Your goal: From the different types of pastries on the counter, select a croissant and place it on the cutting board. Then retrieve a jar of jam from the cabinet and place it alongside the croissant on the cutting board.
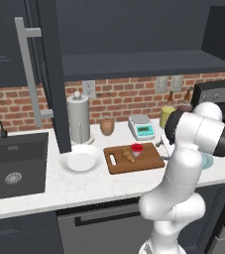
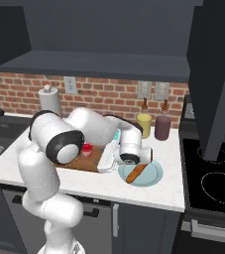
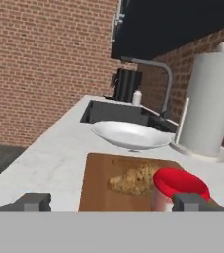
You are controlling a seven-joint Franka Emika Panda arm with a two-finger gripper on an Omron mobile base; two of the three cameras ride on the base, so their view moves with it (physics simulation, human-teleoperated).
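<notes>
While the arm is bending low over the desk (image 1: 99, 186), the fingers (image 3: 112, 201) are showing in the hand view as two dark tips standing well apart, spread and pinching nothing. Between and just ahead of those tips the cutting board (image 3: 99, 184) is lying flat on the pale marble, and on it the croissant (image 3: 132, 180) is resting a little toward the right tip. The jam jar (image 3: 178, 185) with its red lid is standing upright just beside the croissant, right in front of the right tip; whether jar and pastry are touching cannot be told. Beyond the board, farther from the fingers, a white plate (image 3: 129, 134) is sitting on the desk, and to its right a paper towel roll (image 3: 211, 103) is standing on its holder. Farther still the sink (image 3: 117, 111) and its faucet (image 3: 155, 74) are lying against the brick wall. In the left base view the board (image 1: 134, 158) is carrying the croissant (image 1: 128, 155) and the jar (image 1: 137, 149) side by side, with the white plate (image 1: 80, 159) just beside the board's far end and a kitchen scale (image 1: 141, 127) behind it. In the right base view the wrist is hovering by the board's near end, and a light blue plate (image 2: 153, 173) holding a long pastry (image 2: 136, 173) is lying beneath it.
</notes>
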